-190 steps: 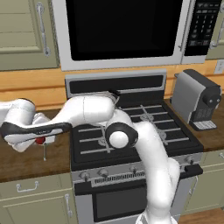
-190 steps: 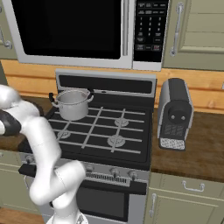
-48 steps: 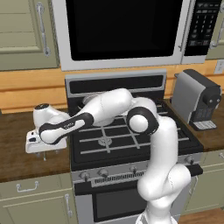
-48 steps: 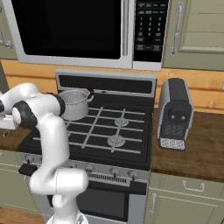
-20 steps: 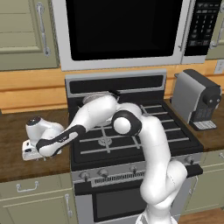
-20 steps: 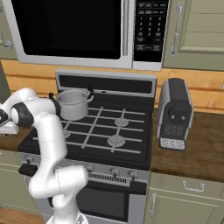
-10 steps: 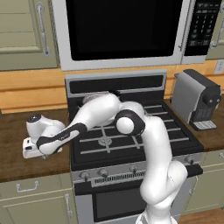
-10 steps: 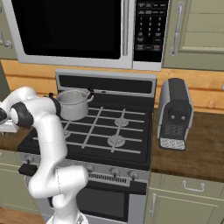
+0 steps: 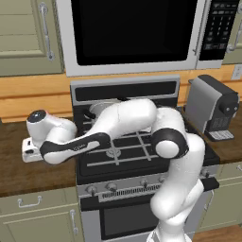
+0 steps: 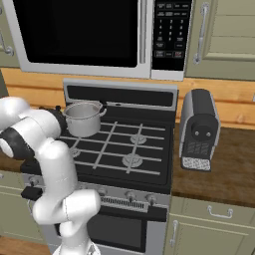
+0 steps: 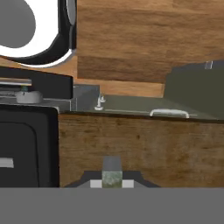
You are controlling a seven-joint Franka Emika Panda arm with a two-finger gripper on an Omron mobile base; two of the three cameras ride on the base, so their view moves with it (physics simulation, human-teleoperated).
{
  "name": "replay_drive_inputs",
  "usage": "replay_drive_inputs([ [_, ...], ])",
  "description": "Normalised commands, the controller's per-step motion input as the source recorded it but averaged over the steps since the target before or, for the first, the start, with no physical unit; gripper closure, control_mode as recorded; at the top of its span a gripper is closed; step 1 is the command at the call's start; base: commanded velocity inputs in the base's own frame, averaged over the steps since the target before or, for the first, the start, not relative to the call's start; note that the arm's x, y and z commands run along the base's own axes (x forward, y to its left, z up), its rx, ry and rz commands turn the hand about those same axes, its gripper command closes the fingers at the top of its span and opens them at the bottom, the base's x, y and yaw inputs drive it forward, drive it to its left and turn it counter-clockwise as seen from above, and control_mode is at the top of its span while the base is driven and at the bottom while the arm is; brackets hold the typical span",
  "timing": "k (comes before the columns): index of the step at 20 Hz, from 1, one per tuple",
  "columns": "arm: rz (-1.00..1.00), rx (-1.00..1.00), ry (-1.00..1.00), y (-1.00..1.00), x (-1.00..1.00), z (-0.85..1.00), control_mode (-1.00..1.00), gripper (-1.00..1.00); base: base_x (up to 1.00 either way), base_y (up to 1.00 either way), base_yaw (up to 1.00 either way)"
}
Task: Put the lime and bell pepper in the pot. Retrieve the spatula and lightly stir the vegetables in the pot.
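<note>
Pincer (image 11: 112, 178) is closed low over the bench (image 11: 144, 140), left of the stove; whether it clamps anything cannot be told. Pot (image 10: 82, 118) stands at the stove's back-left corner, ready to receive vegetables.

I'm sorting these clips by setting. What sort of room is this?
A home kitchen, rendered in simulation. A black gas stove stands under a built-in microwave, with a steel pot on a back burner, a coffee machine on the wooden counter, and green cabinets around.
</note>
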Motion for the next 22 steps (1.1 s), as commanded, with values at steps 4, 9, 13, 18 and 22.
replay_drive_inputs([
  [4,-0.06,0.24,-0.01,-0.71,-0.51,1.0,-1.0,1.0,0.0,0.0,0.0],
  [9,-0.13,0.3,0.0,-0.89,-0.34,1.0,-1.0,1.0,0.0,0.0,0.0],
  [13,-0.17,0.29,0.0,-0.92,-0.24,1.0,-1.0,1.0,0.0,0.0,0.0],
  [18,-0.21,0.21,0.0,-0.92,-0.14,0.88,-1.0,1.0,0.0,0.0,0.0],
  [22,-0.2,0.32,0.0,-0.87,-0.04,0.71,-1.0,1.0,0.0,0.0,0.0],
])
